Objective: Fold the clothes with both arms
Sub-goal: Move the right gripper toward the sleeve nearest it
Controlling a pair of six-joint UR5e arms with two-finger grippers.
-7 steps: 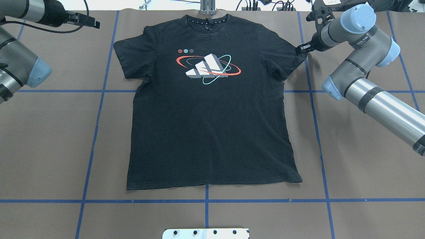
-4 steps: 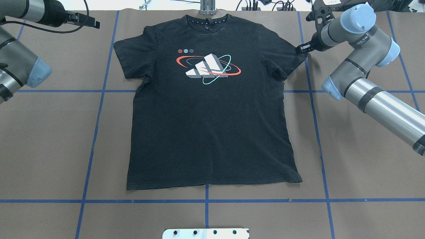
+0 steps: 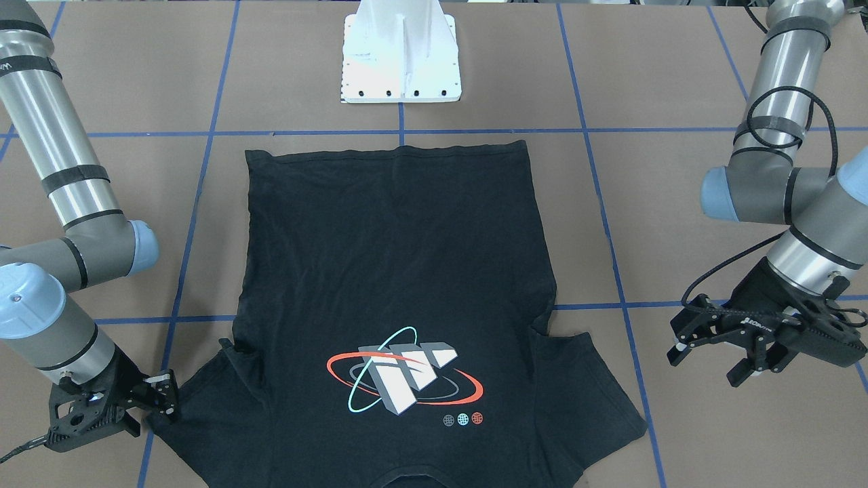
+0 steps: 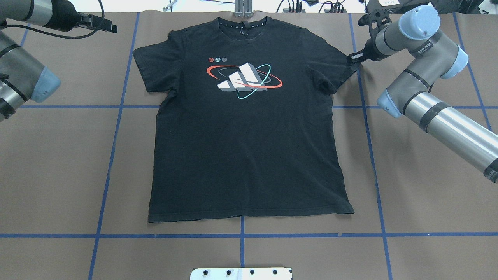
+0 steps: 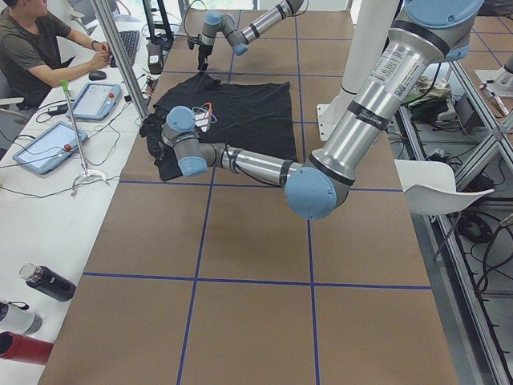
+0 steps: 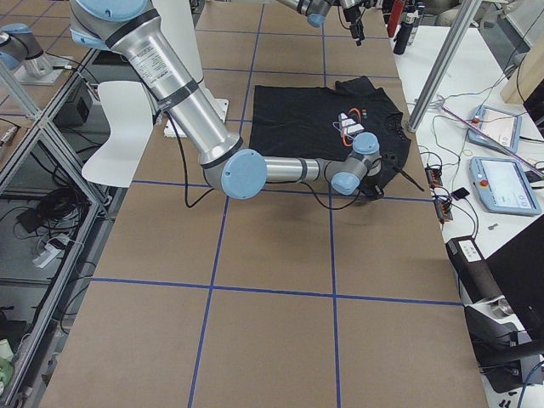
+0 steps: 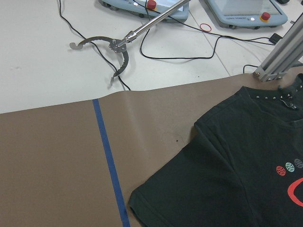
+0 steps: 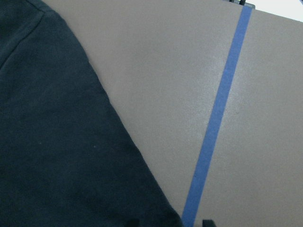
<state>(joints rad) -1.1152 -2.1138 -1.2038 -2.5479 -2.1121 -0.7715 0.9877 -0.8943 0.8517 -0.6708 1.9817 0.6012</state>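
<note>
Where the front-facing camera looks down on the brown table (image 3: 678, 203), we see the black T-shirt (image 3: 400, 271) spread flat with its print (image 3: 403, 383) up, hem toward the white pedestal base (image 3: 400, 61) and collar at that view's near edge. The right gripper (image 3: 166, 394) sits low at the tip of the sleeve on the robot's right. The left gripper (image 3: 705, 364) hangs well apart from the other sleeve, its two fingers spread wide with nothing between them. From overhead, we find the shirt lying across the blue tape lines (image 4: 112, 155), collar on the far side. The right gripper is at the right sleeve's outer corner and the left gripper is beyond the left sleeve, near the far left corner. From the table's left end, the near left arm (image 5: 365, 112) reaches toward the shirt, and a person (image 5: 28, 48) sits at a white bench (image 5: 48, 200) alongside. From the right end, the near right arm (image 6: 183, 102) stretches low to the near sleeve. Through the left wrist camera we see the left sleeve and shoulder flat on the paper and the curved metal feet of a stand on the bench beyond. Through the right wrist camera, two dark fingertips (image 8: 206, 223) show at the bottom edge, set apart, with the sleeve corner between them beside a tape line. We read that claw as unclosed, not yet pinching the cloth.
</note>
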